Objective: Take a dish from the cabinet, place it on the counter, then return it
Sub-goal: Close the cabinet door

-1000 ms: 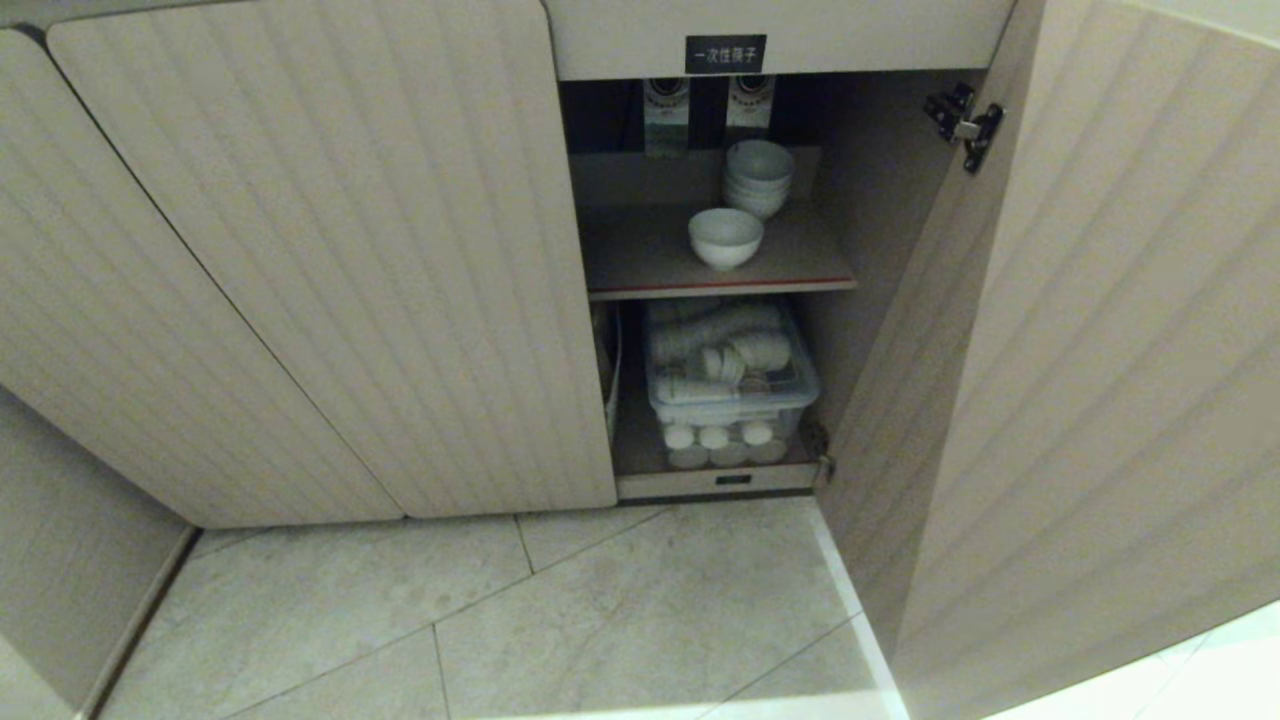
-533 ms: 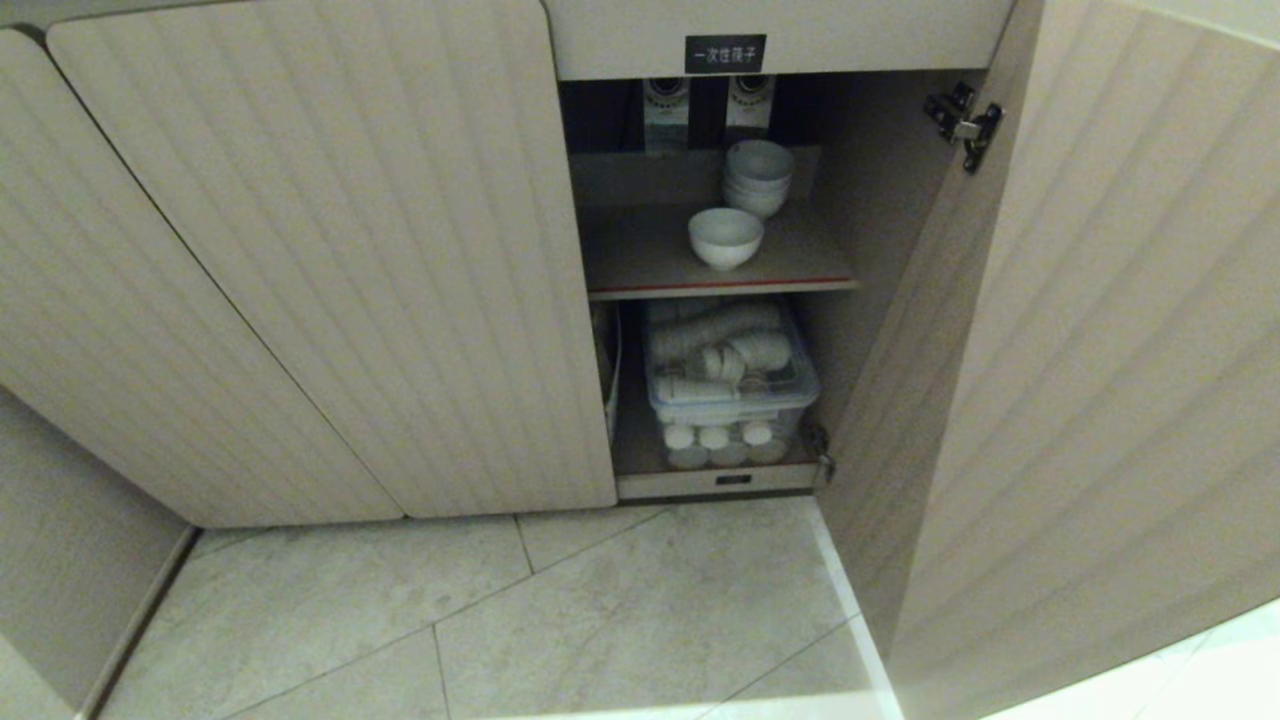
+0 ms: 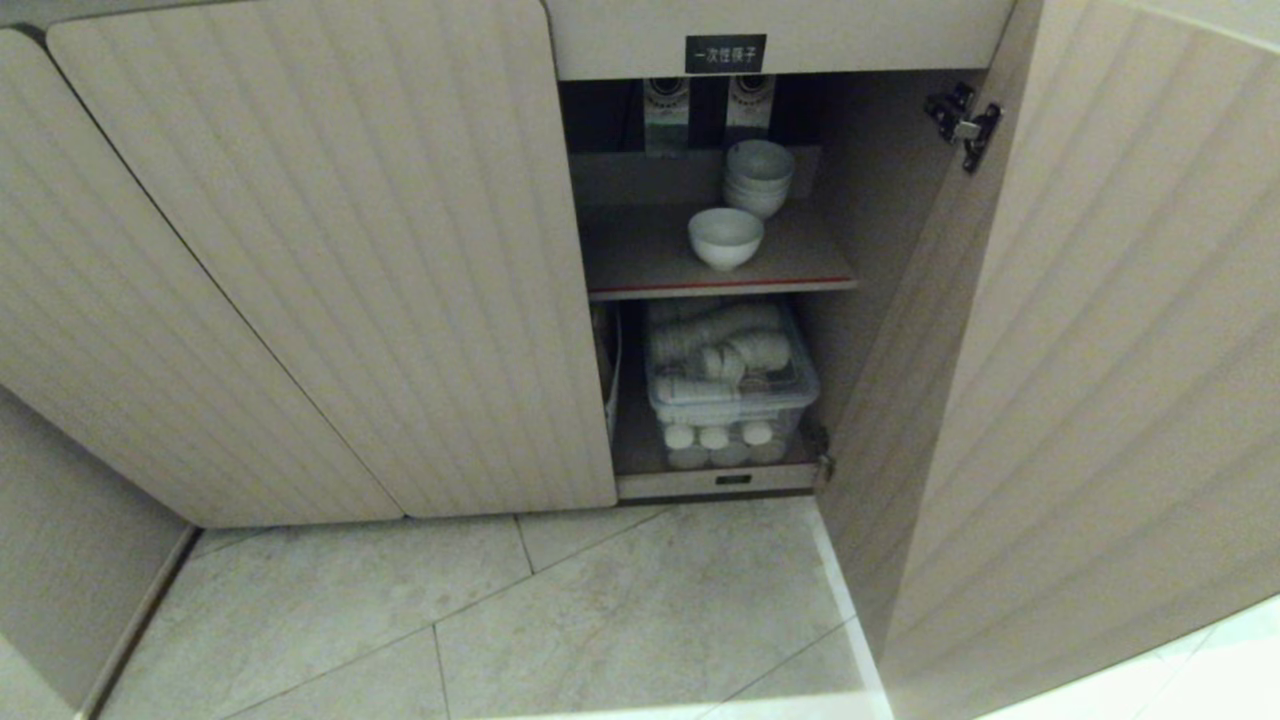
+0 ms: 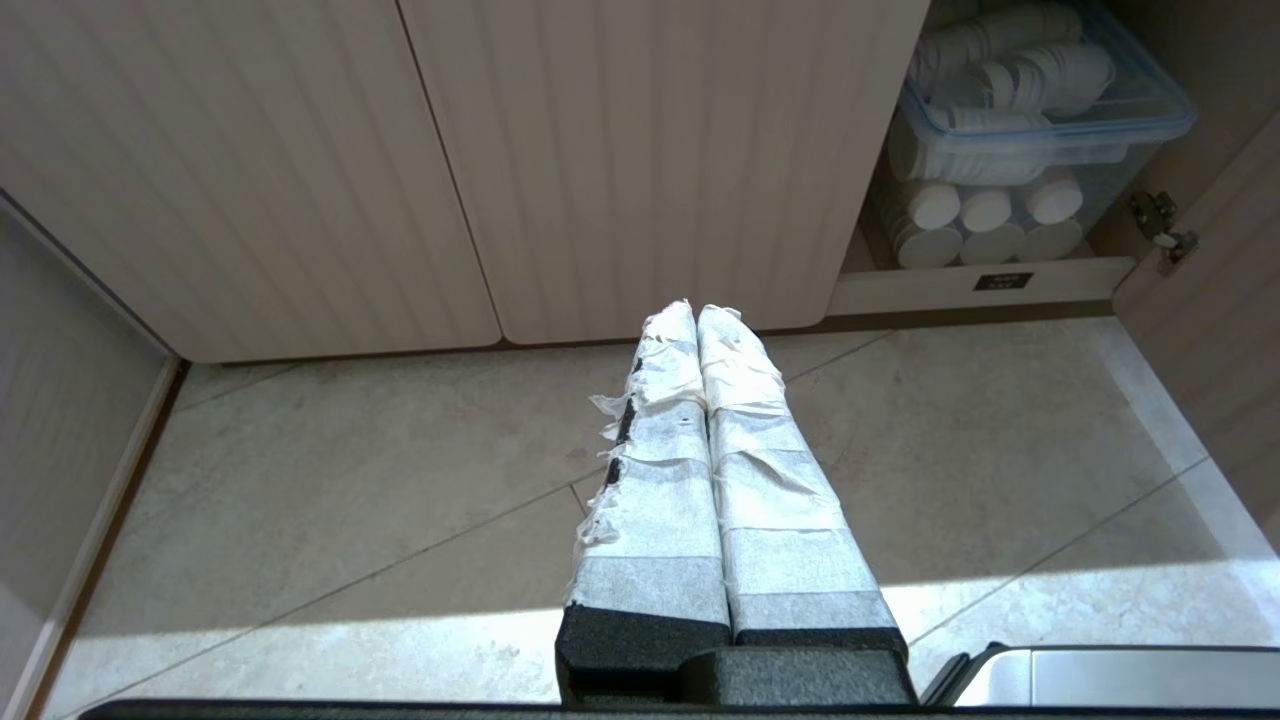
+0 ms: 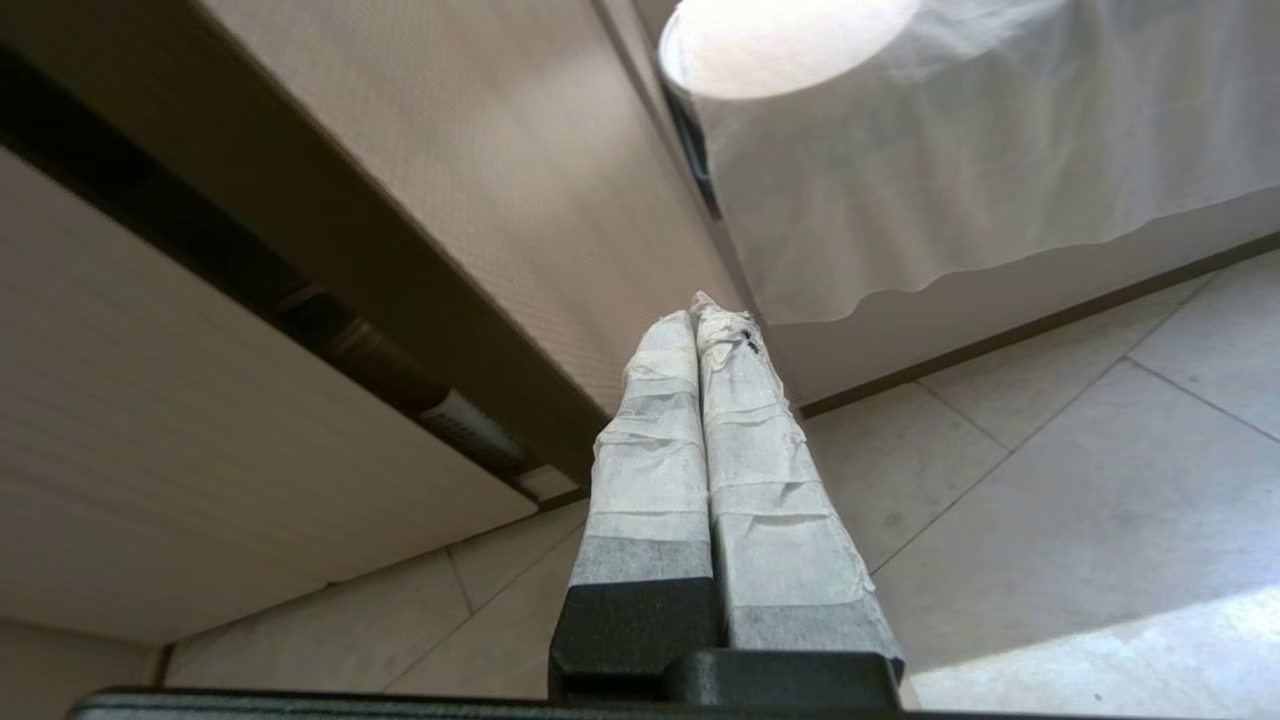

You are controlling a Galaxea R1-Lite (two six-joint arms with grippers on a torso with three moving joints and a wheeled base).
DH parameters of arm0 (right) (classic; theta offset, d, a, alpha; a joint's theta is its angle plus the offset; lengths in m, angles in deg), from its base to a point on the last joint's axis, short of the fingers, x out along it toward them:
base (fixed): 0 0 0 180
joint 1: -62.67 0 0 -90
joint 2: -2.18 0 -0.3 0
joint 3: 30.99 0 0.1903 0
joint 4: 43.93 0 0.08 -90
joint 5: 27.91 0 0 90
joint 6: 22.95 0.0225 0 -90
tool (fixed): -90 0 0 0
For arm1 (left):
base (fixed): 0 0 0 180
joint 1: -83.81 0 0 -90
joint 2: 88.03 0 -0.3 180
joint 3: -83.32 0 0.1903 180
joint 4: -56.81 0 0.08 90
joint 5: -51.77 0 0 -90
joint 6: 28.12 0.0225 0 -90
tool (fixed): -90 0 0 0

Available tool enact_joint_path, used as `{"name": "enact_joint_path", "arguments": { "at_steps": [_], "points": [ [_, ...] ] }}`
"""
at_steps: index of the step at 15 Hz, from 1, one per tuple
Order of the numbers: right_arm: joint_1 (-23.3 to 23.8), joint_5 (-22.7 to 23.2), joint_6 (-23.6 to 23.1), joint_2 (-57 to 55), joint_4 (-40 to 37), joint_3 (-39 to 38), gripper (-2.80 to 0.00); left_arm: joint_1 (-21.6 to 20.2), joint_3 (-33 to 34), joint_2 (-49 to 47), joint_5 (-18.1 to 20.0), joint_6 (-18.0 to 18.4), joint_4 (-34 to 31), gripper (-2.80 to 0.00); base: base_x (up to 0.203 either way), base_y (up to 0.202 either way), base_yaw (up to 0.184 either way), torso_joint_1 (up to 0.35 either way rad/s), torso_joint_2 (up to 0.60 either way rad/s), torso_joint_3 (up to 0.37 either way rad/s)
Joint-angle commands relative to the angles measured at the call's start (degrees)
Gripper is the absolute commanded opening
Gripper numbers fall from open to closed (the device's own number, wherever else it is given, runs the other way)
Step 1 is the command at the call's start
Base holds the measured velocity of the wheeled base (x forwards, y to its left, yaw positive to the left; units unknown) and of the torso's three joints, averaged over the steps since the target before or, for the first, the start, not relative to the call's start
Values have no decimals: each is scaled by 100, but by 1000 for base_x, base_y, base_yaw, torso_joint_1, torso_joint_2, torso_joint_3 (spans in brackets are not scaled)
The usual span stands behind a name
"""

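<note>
The dish (image 3: 725, 237), a small plain white bowl, is sitting upright on the cabinet's (image 3: 700, 300) upper, red-edged shelf, near the front edge and right of centre. The cabinet is standing open, its right door swung wide toward the camera, the black white-lettered label showing above the opening. Its pale beige fluted left door is staying shut.
</note>
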Motion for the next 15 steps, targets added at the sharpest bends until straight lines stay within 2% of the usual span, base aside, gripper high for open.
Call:
{"name": "enact_joint_path", "arguments": {
  "at_steps": [1,10,15],
  "points": [
    [-124,18,47,73,6,-39,-280,0,0,2,1,0,2,-280,0,0,0,0,0,0],
    [-857,27,388,65,256,-292,-280,0,0,2,1,0,2,-280,0,0,0,0,0,0],
    [-1132,273,701,34,305,-375,-280,0,0,2,1,0,2,-280,0,0,0,0,0,0]
  ]
}}
